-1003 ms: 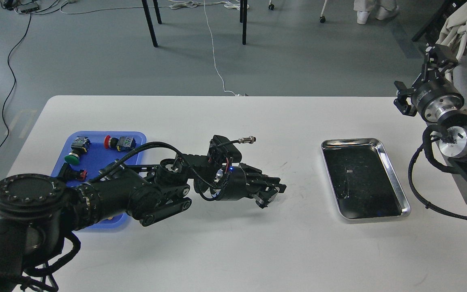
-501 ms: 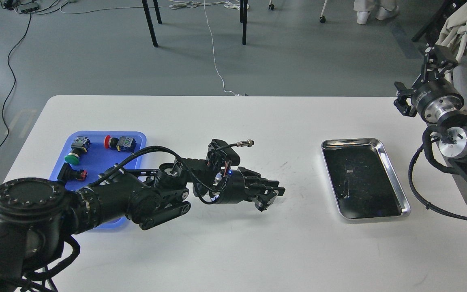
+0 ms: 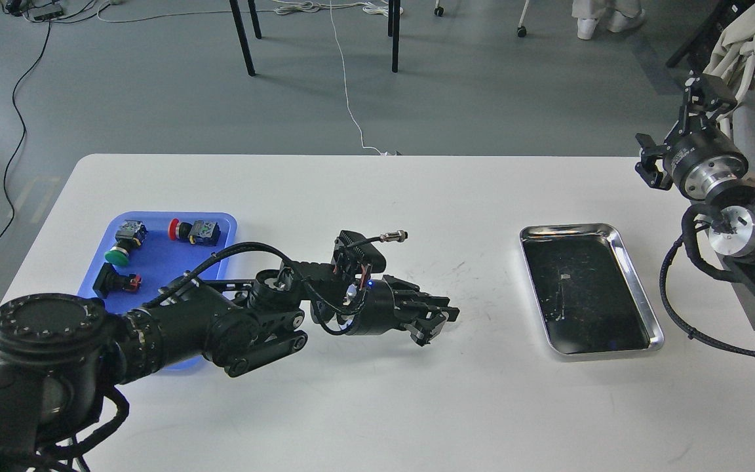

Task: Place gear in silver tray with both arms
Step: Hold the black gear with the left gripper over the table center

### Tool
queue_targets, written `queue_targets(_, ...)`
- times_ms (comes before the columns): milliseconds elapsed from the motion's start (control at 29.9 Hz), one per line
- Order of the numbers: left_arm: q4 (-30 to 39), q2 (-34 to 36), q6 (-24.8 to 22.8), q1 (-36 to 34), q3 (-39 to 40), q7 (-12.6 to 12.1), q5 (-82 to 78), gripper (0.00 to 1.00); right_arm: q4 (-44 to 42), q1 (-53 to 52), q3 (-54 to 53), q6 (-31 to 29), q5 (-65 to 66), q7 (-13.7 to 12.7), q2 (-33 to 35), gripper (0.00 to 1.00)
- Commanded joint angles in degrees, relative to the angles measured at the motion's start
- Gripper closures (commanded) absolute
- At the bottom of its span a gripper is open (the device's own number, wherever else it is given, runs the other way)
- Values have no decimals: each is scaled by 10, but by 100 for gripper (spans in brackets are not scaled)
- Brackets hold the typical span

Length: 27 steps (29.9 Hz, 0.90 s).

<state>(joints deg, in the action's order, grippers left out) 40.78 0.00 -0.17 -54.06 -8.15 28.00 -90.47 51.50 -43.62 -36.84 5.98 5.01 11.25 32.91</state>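
Note:
The silver tray (image 3: 639, 288) lies on the right of the white table, with nothing on its dark bottom. My left arm reaches from the lower left across the table. Its gripper (image 3: 438, 319) hangs low over the table's middle, well left of the silver tray. Its dark fingers lie close together, and I cannot tell whether anything is between them. No gear shows clearly. My right arm comes in at the right edge. Its gripper (image 3: 707, 93) is raised high beyond the table's far right corner, seen small and dark.
A blue plastic tray (image 3: 154, 259) at the left holds a green push-button (image 3: 116, 254), a red push-button (image 3: 184, 230) and other small switch parts. A metal cable plug (image 3: 392, 235) sticks up from my left wrist. Chair legs and cables lie on the floor behind.
My left gripper has sunk a little toward the table and stayed near the middle. The right arm has hardly moved.

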Motion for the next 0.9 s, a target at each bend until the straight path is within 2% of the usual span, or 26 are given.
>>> queue_targets(0, 0, 0, -1, -1, 1, 0, 2, 73, 0, 0, 1, 0, 0, 0, 1, 1)
queue_targets(702, 2, 0, -2, -10, 7, 0, 56, 64, 2, -2, 14, 0, 2, -2, 2, 1)
queue_targets(869, 9, 0, -4, -31, 34, 0, 85, 58, 9, -9, 42, -3, 2, -4, 30, 1)
